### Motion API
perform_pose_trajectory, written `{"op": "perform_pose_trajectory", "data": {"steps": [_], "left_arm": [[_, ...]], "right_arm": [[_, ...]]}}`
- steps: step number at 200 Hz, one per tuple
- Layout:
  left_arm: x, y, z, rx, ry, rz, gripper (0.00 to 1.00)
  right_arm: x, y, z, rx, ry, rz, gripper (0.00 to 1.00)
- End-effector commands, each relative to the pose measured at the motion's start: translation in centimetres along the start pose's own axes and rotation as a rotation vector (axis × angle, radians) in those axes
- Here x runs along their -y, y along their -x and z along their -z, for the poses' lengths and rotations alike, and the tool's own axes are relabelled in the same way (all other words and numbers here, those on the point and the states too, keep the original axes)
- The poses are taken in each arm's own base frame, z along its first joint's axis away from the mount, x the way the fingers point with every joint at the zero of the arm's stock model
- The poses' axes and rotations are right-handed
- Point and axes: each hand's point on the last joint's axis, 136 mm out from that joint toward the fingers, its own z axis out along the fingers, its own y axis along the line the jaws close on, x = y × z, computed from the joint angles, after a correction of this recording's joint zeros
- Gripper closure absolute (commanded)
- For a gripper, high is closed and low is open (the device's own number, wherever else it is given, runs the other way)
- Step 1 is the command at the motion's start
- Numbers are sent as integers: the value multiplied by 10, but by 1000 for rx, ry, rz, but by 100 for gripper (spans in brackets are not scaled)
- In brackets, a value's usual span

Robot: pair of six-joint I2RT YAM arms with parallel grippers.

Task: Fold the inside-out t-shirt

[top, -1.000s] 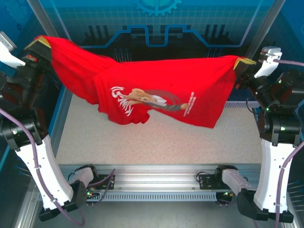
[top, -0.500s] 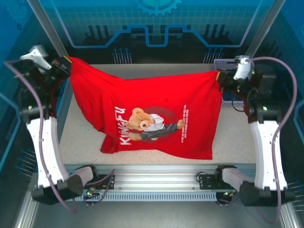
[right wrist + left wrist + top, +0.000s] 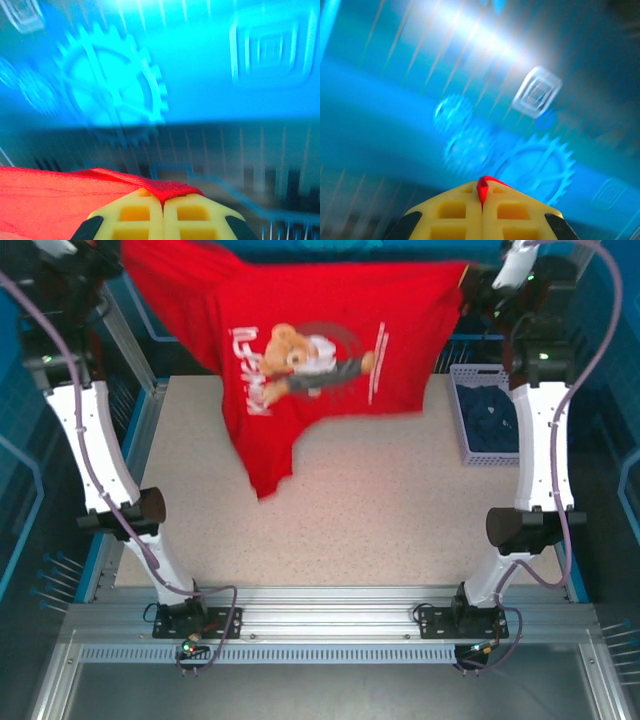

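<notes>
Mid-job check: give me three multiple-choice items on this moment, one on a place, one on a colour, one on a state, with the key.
1. Where does the white basket stand?
A. in the middle of the table
B. on the left side of the table
C. on the right side of the table, by the right arm

2. What colour is the garment in the basket?
A. red
B. dark navy
C. white

3. How is the t-shirt held?
A. lying flat on the table
B. draped over the basket
C. hung between the left gripper and the right gripper, both shut on its cloth

Key: C, the top view shows the basket at the right, beside that arm; B, the cloth inside it is dark blue; C, each wrist view shows red cloth pinched in closed jaws.
</notes>
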Motion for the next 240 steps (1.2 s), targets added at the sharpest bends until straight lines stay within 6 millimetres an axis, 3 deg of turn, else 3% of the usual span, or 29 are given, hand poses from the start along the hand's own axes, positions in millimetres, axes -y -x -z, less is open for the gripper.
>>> {"op": "perform_pose_trajectory", "data": {"steps": [1, 22, 51, 95, 121, 150, 175, 207, 227, 240], "left_arm": [[47, 74, 48, 220, -72, -45, 100], [70, 80, 70, 221, -97, -80, 100], [108, 85, 109, 215, -145, -147, 100], [155, 99, 175, 279, -143, -285, 100], [161, 104, 188, 301, -121, -324, 100], [140, 92, 162, 252, -110, -281, 100], [106, 73, 125, 189, -89, -234, 100], [54, 19, 50, 57, -53, -204, 100], [15, -31, -4, -38, -20, -189, 100], [-13, -72, -38, -101, 7, -182, 100]], "right_arm": [[-20, 52, 31, 125, 15, 48, 100], [-35, 54, 47, 112, 52, 79, 100], [-57, 42, 80, 61, 86, 137, 100], [-70, 43, 167, 117, 36, 198, 100], [-70, 50, 206, 165, -18, 223, 100], [-65, 48, 210, 170, -53, 233, 100], [-56, 38, 186, 132, -66, 233, 100], [-30, 11, 130, 53, -112, 230, 100], [-9, -14, 82, -16, -143, 224, 100], [7, -42, 46, -81, -159, 214, 100]]}}
